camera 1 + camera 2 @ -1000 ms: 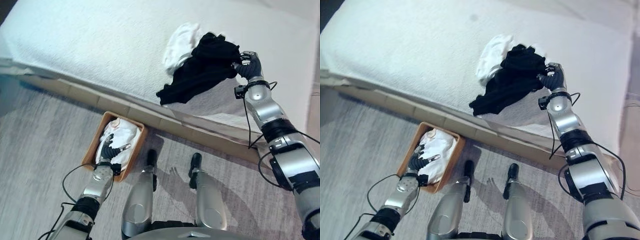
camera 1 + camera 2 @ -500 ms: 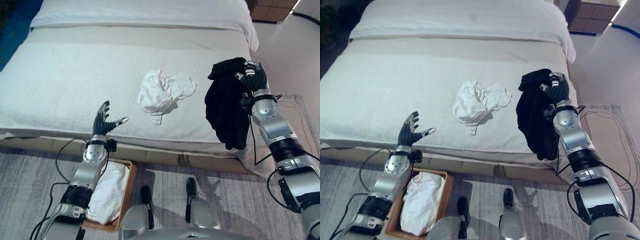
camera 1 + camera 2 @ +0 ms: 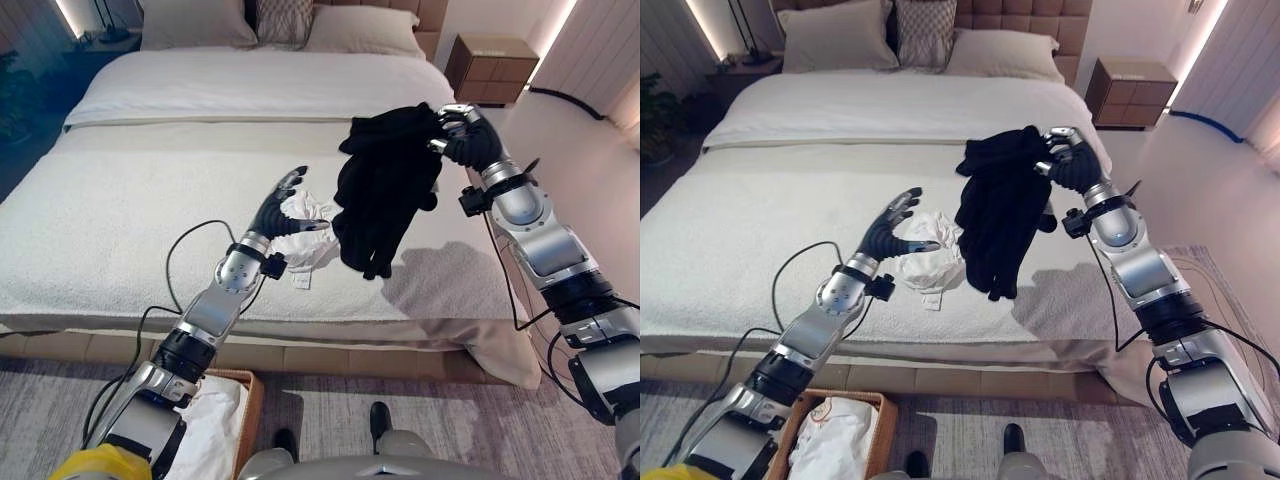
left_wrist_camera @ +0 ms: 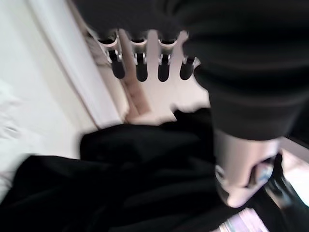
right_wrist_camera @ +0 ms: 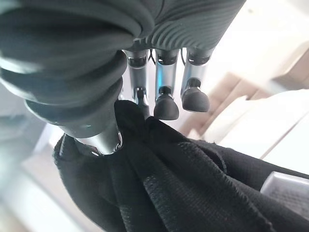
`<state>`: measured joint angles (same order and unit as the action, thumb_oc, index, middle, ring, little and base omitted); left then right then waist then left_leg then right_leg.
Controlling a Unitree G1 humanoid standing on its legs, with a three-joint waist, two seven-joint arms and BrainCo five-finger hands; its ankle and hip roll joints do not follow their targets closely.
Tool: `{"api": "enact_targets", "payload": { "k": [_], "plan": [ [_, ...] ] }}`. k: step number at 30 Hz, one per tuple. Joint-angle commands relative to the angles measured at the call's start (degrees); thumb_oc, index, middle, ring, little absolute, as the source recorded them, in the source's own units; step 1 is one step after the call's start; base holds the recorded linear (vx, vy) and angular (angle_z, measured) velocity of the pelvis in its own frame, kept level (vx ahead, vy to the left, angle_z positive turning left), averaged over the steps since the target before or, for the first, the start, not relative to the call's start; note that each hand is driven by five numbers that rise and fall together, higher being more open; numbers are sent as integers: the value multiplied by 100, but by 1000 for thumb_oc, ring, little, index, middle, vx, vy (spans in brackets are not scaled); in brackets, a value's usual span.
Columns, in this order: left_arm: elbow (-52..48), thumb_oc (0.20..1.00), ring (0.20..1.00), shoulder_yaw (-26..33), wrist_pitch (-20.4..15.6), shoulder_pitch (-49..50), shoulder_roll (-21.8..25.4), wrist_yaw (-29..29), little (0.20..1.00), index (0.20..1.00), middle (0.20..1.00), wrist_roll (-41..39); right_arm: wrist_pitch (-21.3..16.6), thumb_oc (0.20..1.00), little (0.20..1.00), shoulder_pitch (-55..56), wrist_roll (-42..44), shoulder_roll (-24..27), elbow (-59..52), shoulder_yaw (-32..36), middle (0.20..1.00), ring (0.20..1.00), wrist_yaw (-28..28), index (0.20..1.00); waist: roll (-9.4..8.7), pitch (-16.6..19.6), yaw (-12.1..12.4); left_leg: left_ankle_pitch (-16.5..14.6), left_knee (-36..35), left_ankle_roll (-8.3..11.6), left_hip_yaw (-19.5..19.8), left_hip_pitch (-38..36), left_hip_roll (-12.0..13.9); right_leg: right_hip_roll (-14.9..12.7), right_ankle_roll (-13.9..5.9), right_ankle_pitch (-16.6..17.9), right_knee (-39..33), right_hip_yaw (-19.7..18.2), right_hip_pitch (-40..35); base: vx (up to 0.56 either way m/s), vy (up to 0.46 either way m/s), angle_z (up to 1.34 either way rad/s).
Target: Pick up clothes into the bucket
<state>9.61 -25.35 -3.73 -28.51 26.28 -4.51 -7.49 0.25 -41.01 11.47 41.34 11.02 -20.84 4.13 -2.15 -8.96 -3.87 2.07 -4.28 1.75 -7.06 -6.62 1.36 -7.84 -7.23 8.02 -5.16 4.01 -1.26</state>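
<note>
1. Left eye view: At right of centre, the right hand (image 3: 465,135) holds up a black garment (image 3: 385,190), fingers curled round its top edge. The cloth hangs long and straight down, clear of the bed (image 3: 120,200). At centre, the left hand (image 3: 278,200) reaches out with fingers straight and spread, gripping nothing, just above a white garment (image 3: 305,235) crumpled on the bedspread.

2. Right eye view: At the bottom left corner, the basket (image 3: 880,400) sits on the floor by the bed, white cloth already inside. It lies well below and to the left of the raised black garment, so the load likely has to swing down across the mattress edge; the left arm is the nearer one to the basket.

3. Left wrist view: Straight fingers (image 4: 140,72) point over the dark fabric, holding nothing.

4. Right wrist view: Fingertips (image 5: 166,106) and thumb pinch a fold of black cloth.
</note>
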Motion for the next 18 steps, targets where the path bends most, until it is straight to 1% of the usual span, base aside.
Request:
{"api": "enact_targets", "payload": {
  "k": [1,5,10,15,17,18],
  "plan": [
    [3,1000,1000,-365,-175,-549,147,176,1000,1000,1000,-30,-365,200,200,-740,392,101,-366,-133,200,200,-159,200,-231,563,-7,-628,586,63,114,235,-52,-99,-275,-677,482,231,-92,0,0,0],
    [6,1000,1000,-577,-175,-763,13,266,1000,1000,1000,-459,-381,200,200,-719,661,134,-714,-325,200,200,-397,200,-220,605,-46,-602,546,79,121,189,-33,-94,-270,-670,452,261,-147,0,0,0],
    [29,1000,1000,-719,-168,-814,-284,266,1000,1000,1000,-952,-430,200,200,-690,1039,236,-1204,-567,200,200,-708,200,-220,637,-68,-538,490,108,142,186,-13,-89,-258,-665,423,300,-173,0,0,0],
    [125,1000,1000,-832,-126,-867,-462,247,1000,1000,1000,-1065,-459,200,200,-666,1301,348,-1494,-652,200,200,-802,200,-227,647,-98,-496,447,125,170,178,-10,-91,-251,-643,401,354,-194,0,0,0],
    [175,1000,1000,-894,-112,-858,-555,269,1000,1000,1000,-1367,-482,200,200,-664,1360,360,-1582,-654,200,200,-799,200,-223,644,-114,-492,448,125,176,175,-2,-96,-247,-646,402,364,-207,0,0,0],
    [187,1000,1000,-977,-90,-834,-606,359,1000,1000,1000,-1796,-501,200,200,-647,1401,356,-1608,-646,200,200,-771,200,-214,642,-129,-494,447,124,172,157,0,-95,-247,-644,400,367,-220,-4,-4,3]
  ]
}}
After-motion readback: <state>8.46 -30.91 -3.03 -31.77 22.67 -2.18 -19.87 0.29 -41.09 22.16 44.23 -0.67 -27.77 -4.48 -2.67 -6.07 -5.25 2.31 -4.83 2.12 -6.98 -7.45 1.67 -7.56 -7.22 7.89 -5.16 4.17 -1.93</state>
